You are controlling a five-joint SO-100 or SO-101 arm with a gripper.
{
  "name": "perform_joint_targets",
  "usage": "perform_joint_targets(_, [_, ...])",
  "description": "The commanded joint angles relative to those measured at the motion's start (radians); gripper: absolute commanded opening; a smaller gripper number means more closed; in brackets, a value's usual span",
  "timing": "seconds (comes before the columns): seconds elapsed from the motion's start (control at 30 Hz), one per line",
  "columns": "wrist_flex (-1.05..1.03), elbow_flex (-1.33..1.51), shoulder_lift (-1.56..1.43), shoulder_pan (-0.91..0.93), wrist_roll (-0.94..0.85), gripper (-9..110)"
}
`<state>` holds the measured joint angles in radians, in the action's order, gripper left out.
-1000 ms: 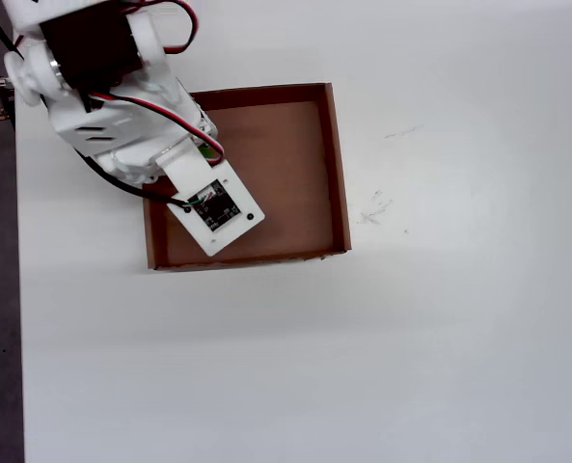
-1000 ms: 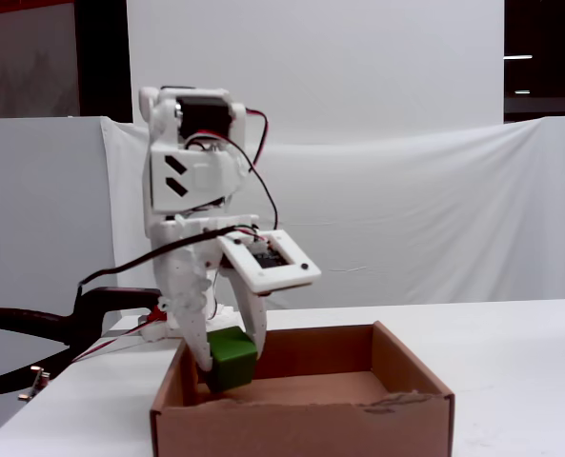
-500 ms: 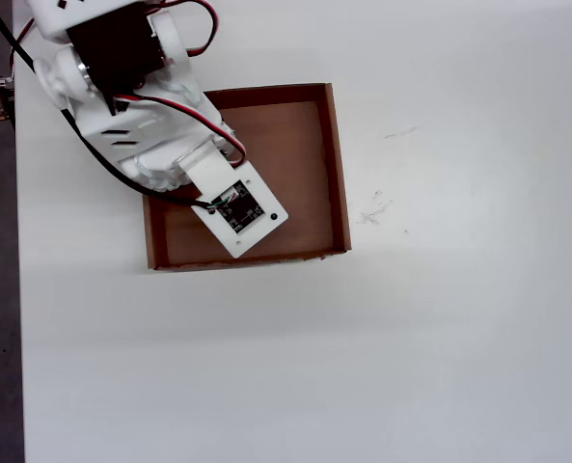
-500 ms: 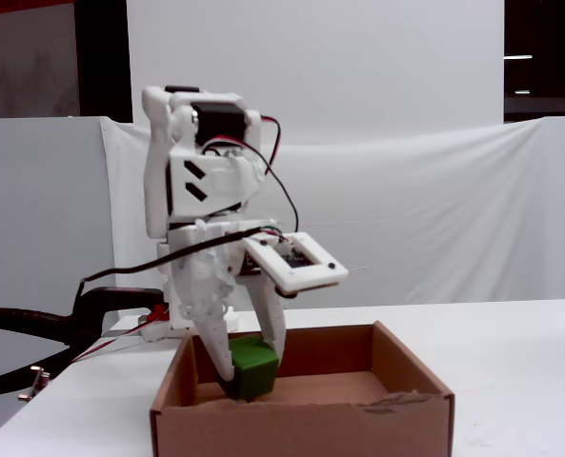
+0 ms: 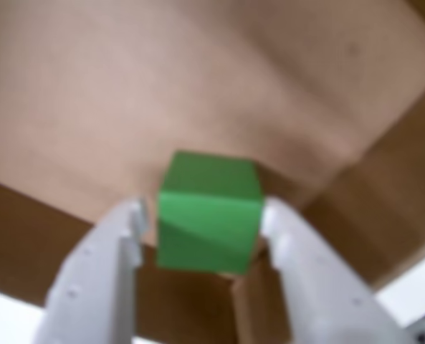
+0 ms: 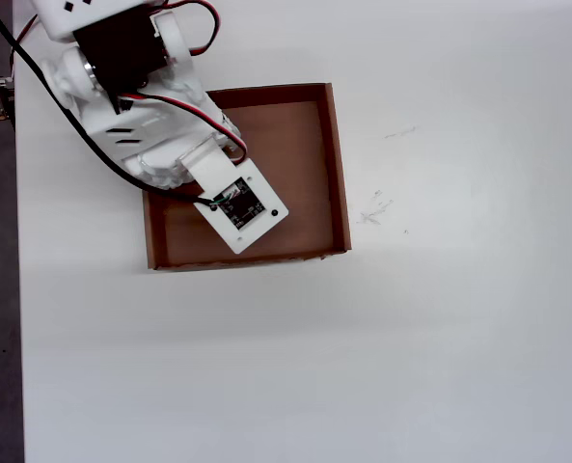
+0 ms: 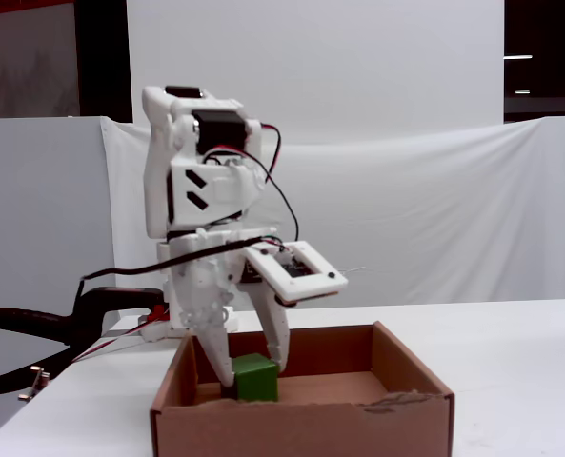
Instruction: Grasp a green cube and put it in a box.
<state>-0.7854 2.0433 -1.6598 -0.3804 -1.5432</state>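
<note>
green cube (image 7: 254, 377) sat low inside the box (image 7: 412, 381), toward its left side in the fixed view, between the two white fingers of the gripper (image 7: 252, 374). the wrist view showed what the side camera could not: the cube (image 5: 208, 212) was flanked closely by both fingers (image 5: 103, 272), with the left one showing a thin gap and the right one close against it, so whether the jaws gripped it or had just let go could not be told. the overhead view hid the cube entirely, since the white arm (image 6: 136, 106) and its small circuit board covered that part of the box (image 6: 338, 164); it did show the brown cardboard tray lying on a white table (image 6: 363, 357). only the fixed view showed a black clamp (image 7: 44, 328) at the far left. the cube was bright, plain green with matte faces and crisp edges, and appeared slightly turned in the wrist view.
</note>
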Motion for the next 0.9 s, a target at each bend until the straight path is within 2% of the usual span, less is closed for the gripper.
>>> perform_joint_targets(0.0, [0.005, 0.003, -0.069, 0.018, 0.005, 23])
perform_joint_targets(0.23, [0.012, 0.147, -0.287, 0.158, 0.067, 23])
perform_joint_targets(0.37, [-0.044, 0.282, -0.492, 0.328, 0.117, 23])
perform_joint_targets(0.53, [-0.071, 0.606, -0.884, 0.523, 0.160, 23])
perform_joint_targets(0.73, [-0.201, 0.868, -1.275, 0.571, 0.242, 23])
perform_joint_targets(0.87, [-0.285, 0.920, -1.385, 0.571, 0.284, 23])
